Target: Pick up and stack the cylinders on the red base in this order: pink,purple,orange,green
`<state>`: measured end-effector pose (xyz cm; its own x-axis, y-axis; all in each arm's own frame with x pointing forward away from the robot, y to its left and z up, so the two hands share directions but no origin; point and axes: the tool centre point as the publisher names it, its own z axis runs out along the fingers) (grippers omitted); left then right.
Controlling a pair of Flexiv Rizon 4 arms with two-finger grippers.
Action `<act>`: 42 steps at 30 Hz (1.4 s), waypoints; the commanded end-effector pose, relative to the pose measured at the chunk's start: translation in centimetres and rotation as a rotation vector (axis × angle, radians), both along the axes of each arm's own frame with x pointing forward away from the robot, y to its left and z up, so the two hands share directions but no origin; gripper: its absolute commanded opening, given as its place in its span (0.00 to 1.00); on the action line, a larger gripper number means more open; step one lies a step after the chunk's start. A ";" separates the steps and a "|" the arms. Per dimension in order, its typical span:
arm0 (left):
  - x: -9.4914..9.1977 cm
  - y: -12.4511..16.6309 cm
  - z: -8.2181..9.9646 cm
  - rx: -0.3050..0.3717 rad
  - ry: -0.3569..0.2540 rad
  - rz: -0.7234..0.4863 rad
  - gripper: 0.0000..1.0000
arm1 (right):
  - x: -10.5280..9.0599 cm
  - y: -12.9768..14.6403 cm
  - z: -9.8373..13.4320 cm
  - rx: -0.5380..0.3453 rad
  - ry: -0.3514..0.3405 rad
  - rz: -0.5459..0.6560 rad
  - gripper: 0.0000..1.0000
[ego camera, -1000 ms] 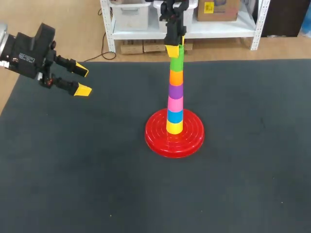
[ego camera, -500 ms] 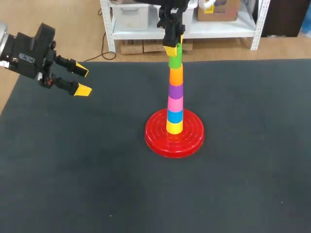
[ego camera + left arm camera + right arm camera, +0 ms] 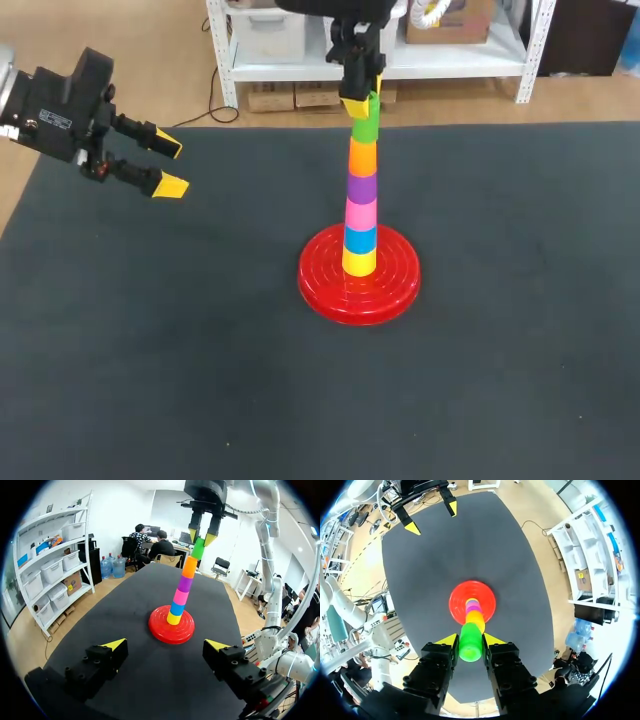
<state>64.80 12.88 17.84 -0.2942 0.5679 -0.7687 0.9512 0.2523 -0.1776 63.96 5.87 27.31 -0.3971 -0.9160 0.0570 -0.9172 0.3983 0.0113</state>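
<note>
Red at the bottom: the red base, round with rings on it, flat on the dark mat in the middle of the frame. Not moved at all. Stacked straight up from it, a yellow block, a blue block, a pink block, a purple block and an orange block. All in the same places as a second ago.

Further back, at the upper left of the frame, the left gripper. Fingers wide open, nothing in them. Hanging over the mat, well apart from the tower, just as before.

Furthest back, at the top middle, the only change. The right gripper, pinching the green block from two sides, slid a bit to the left half a second ago, with the block leaning. Now back over the tower. Green block right on top of the orange one, touching or nearly so. Cannot tell if pushed all the way down.

Good news for the job, most likely: pink, purple and orange in the right order, green last. Probably only a small settle and a letting go left.

Green block bright, smooth and shiny, a little round tube. Leaning slightly in the left wrist view. Tall thin tower, likely easy to tip.
</note>
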 end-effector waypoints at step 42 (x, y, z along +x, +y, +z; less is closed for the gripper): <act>-0.1 0.1 -0.1 -0.003 -0.003 0.001 1.00 | 1.3 0.1 -3.0 0.030 0.184 -0.047 0.00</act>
<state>64.80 12.88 17.84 -0.2942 0.5679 -0.7687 0.9512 0.2523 -0.1776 64.92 5.74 25.75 -0.4252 -0.8999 0.0966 -0.8817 0.4359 0.1804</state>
